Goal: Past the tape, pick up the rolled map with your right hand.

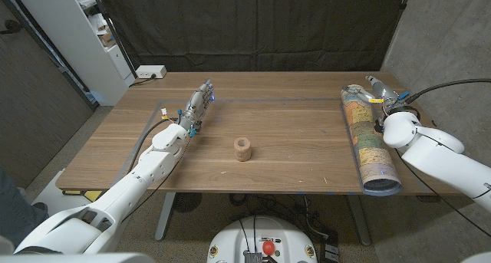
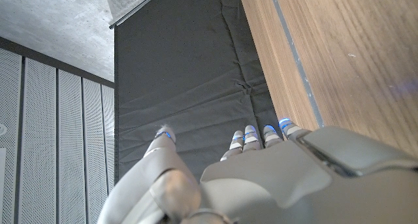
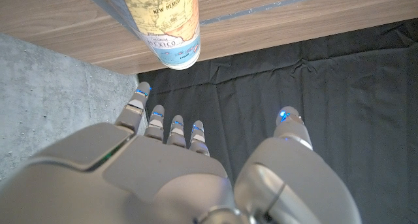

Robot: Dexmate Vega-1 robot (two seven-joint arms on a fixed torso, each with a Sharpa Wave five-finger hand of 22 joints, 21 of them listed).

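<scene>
A rolled map (image 1: 370, 144) printed in colours lies lengthwise along the table's right side, its open near end at the front edge. A brown roll of tape (image 1: 242, 149) stands at the table's middle. My right hand (image 1: 382, 99) hovers by the map's far end, to its right, holding nothing. In the right wrist view that hand (image 3: 183, 165) has its fingers straight and thumb apart, with the map's end (image 3: 171, 28) just beyond the fingertips. My left hand (image 1: 198, 106) reaches out over the table's left part, fingers extended and empty (image 2: 261, 172).
Thin blue lines (image 1: 268, 100) mark a rectangle on the wooden table (image 1: 291, 167). A white power strip (image 1: 151, 72) sits at the back left corner near a white shelf (image 1: 69, 33). A black curtain hangs behind; a concrete wall stands at the right.
</scene>
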